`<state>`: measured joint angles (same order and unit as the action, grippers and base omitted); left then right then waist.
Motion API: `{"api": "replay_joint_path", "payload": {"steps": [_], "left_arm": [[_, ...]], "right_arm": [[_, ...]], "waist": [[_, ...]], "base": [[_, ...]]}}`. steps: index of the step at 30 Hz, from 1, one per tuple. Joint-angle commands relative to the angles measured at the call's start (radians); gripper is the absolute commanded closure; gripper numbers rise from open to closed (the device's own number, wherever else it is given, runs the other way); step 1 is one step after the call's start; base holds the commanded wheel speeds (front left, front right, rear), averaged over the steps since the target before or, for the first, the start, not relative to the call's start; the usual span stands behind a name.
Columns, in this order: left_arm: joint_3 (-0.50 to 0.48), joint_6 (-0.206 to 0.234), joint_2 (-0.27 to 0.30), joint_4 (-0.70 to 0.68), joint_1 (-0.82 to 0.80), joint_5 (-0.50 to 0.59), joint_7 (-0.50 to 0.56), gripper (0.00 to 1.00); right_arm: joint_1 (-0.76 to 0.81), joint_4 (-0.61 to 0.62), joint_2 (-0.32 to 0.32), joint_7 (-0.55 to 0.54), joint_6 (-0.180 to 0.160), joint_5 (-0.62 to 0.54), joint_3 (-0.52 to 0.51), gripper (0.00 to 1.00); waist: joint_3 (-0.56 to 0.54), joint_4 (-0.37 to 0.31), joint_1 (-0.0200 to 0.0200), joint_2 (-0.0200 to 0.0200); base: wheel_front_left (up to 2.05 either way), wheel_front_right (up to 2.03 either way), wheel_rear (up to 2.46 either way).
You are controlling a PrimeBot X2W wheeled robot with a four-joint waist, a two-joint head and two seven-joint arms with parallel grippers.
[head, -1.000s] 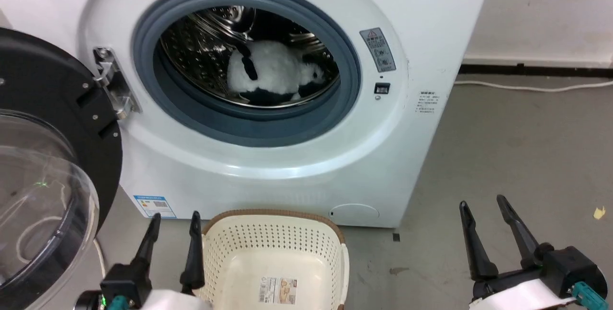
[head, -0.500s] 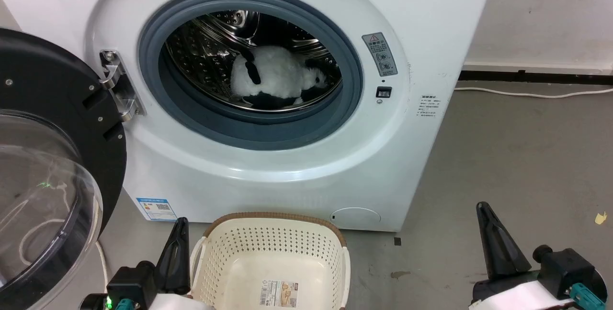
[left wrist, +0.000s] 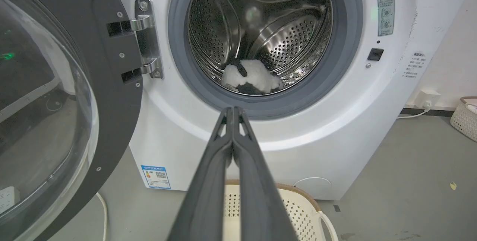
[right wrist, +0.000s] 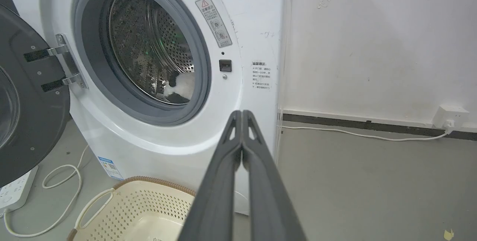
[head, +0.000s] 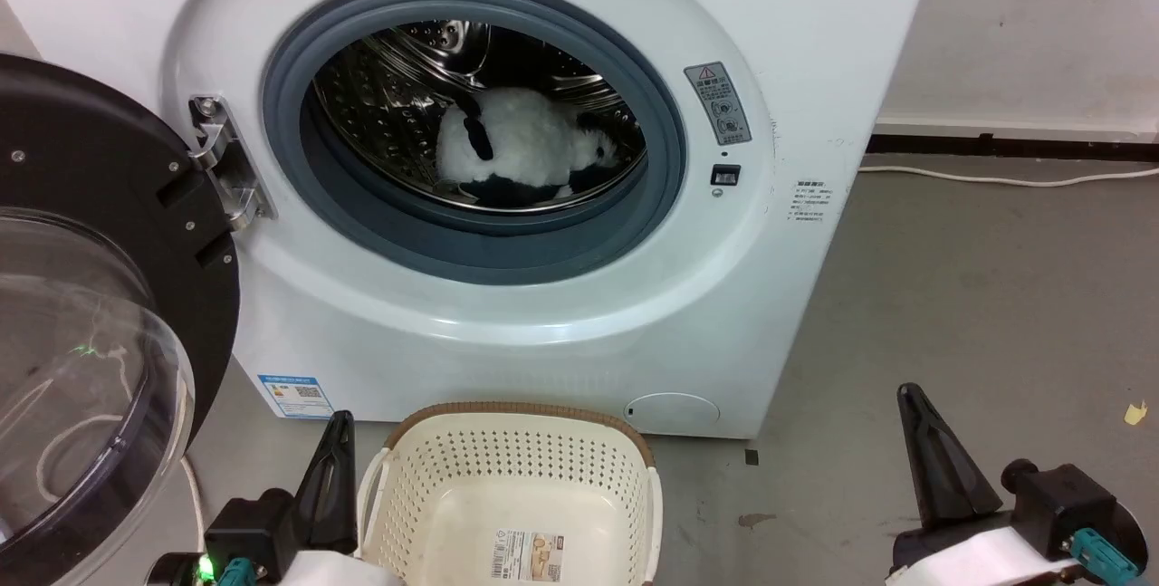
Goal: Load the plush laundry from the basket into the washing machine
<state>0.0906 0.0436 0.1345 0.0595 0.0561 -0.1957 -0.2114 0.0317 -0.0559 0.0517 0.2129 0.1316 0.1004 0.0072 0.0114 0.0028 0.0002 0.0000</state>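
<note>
Gaping no longer: left gripper (head: 341,425), right gripper (head: 909,398).

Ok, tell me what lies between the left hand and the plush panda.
In the left wrist view, the lower lip of the grey door seal lies between the shut left hand and the panda in the drum.

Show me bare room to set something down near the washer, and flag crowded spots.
Widest bare patch: grey floor right of the washing machine, bordered by the wall cable behind and the right end effector in front. The basket holds just its label. Crowded: left side, under the open door, with a looped cord and power strip.
</note>
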Motion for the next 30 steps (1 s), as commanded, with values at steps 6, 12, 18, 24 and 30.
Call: {"api": "replay_joint_path", "payload": {"steps": [6, 12, 18, 24, 30], "left_arm": [[-0.007, -0.005, -0.011, -0.009, -0.013, 0.019, 0.016, 1.00], [-0.013, -0.008, -0.016, -0.012, -0.015, 0.030, 0.028, 1.00], [-0.018, -0.010, -0.020, -0.016, -0.018, 0.041, 0.040, 1.00], [-0.025, -0.013, -0.026, -0.020, -0.022, 0.056, 0.057, 1.00], [-0.030, -0.016, -0.031, -0.023, -0.025, 0.067, 0.069, 1.00]], "right_arm": [[-0.007, 0.009, 0.000, -0.016, 0.000, -0.012, -0.001, 1.00], [-0.009, 0.012, 0.000, -0.029, 0.000, -0.017, -0.001, 1.00], [-0.010, 0.015, 0.000, -0.041, 0.000, -0.023, -0.002, 1.00], [-0.012, 0.019, -0.001, -0.058, 0.000, -0.030, -0.002, 1.00], [-0.014, 0.021, -0.001, -0.070, 0.000, -0.036, -0.003, 1.00]], "waist": [[-0.001, 0.000, -0.0001, 0.0000], [-0.001, 0.000, -0.0001, 0.0000], [-0.002, -0.001, -0.0001, 0.0000], [-0.003, -0.001, -0.0001, 0.0000], [-0.004, -0.001, -0.0001, 0.0000]], "base": [[0.00, 0.00, 0.00], [0.00, 0.00, 0.00], [0.00, 0.00, 0.00], [0.00, 0.00, 0.00], [0.00, 0.00, 0.00]]}}
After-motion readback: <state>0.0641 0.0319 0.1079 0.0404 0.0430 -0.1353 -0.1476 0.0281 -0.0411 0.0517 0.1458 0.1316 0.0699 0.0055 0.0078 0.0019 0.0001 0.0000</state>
